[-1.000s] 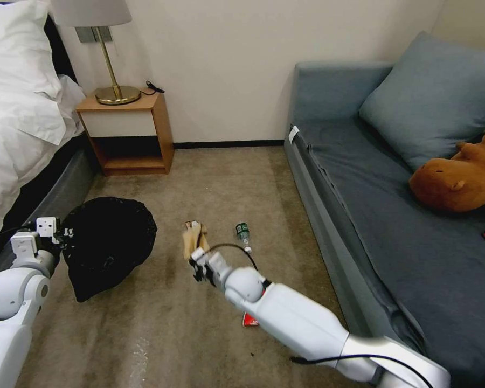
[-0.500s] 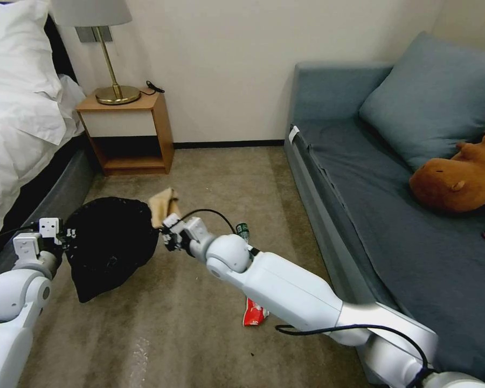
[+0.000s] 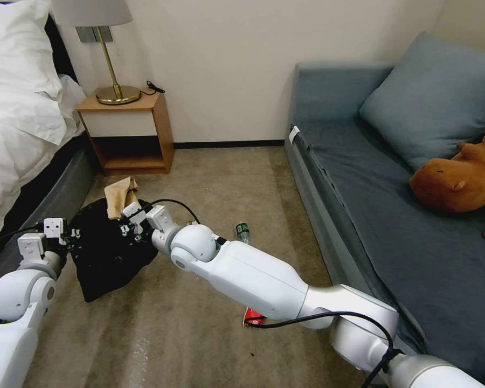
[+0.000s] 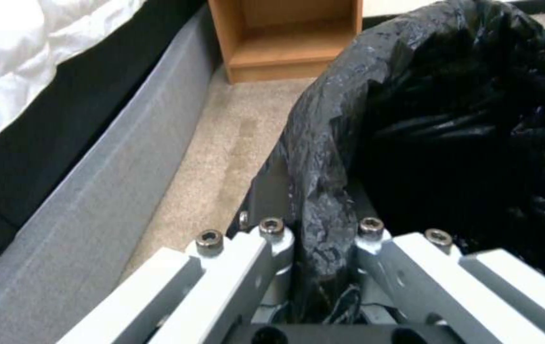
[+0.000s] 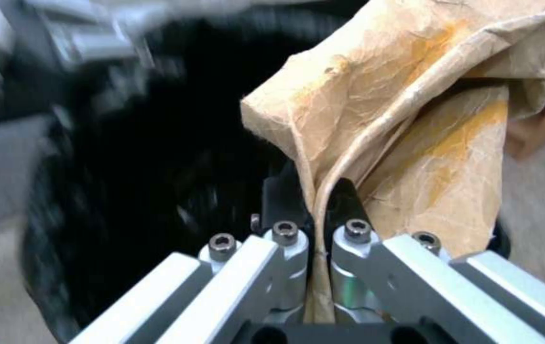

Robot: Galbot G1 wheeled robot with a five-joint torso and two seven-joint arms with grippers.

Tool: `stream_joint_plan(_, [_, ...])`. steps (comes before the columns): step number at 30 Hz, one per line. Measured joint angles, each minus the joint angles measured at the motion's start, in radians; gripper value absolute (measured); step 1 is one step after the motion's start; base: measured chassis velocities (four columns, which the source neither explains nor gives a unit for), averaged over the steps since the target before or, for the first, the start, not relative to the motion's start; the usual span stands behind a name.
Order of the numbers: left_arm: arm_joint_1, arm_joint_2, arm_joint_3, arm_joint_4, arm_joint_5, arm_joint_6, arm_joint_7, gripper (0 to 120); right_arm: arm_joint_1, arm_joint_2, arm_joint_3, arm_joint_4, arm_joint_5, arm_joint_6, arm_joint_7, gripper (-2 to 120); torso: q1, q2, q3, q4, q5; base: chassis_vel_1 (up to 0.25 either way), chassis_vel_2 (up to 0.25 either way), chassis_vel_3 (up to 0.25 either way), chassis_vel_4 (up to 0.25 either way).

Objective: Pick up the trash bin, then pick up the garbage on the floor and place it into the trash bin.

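Floor: beige short-pile carpet [image 3: 210, 178] fills the gap between a bed on the robot's left and a sofa on its right.
Back wall: plain cream wall with a dark skirting strip along its foot.
Nightstand: a wooden nightstand [image 3: 128, 132] stands against the wall beside the bed, with an open lower shelf; a brass lamp [image 3: 113, 81] and a black cable rest on top.
Bed: white duvet and pillows [image 3: 16, 97] over a grey upholstered bed frame [image 4: 88, 191].
Sofa: blue-grey sofa [image 3: 393, 215] carrying a matching cushion [image 3: 436, 97] and a brown plush animal [image 3: 461, 178].
Trash bin: the trash bin [image 3: 105, 248], lined with a crinkled black bag, is tilted and held just beside the bed frame.
Left gripper: the left gripper [image 4: 316, 248] pinches the bag-covered bin rim between its jaws, one finger outside, one inside.
Right gripper: the right gripper [image 5: 316, 224] reaches across above the bin's mouth, jaws clamped narrowly on the crumpled brown paper bag [image 5: 413, 119].
Paper bag: it stands up from the gripper over the far side of the bin's opening [image 3: 119, 195].
Other garbage: a small clear bottle with green label [image 3: 243, 232] lies on the carpet near the sofa; a red snack wrapper [image 3: 251, 319] peeks out under the right arm.
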Motion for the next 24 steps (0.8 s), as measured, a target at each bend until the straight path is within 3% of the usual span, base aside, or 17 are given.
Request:
stream_joint_plan(16, [-0.018, 0.001, 0.011, 0.019, -0.009, 0.000, 0.003, 4, -0.032, -0.003, -0.032, -0.008, -0.026, 0.006, -0.001, 10, 0.000, 0.000, 0.000, 0.0002, 0.0000, 0.000, 0.000, 0.000, 0.000])
stream_joint_plan(24, [-0.020, -0.005, 0.017, 0.031, -0.009, -0.004, 0.008, 4, -0.032, -0.003, -0.038, -0.002, -0.023, 0.003, 0.004, 38, 0.000, 0.000, 0.000, 0.0002, 0.0000, 0.000, 0.000, 0.000, 0.000])
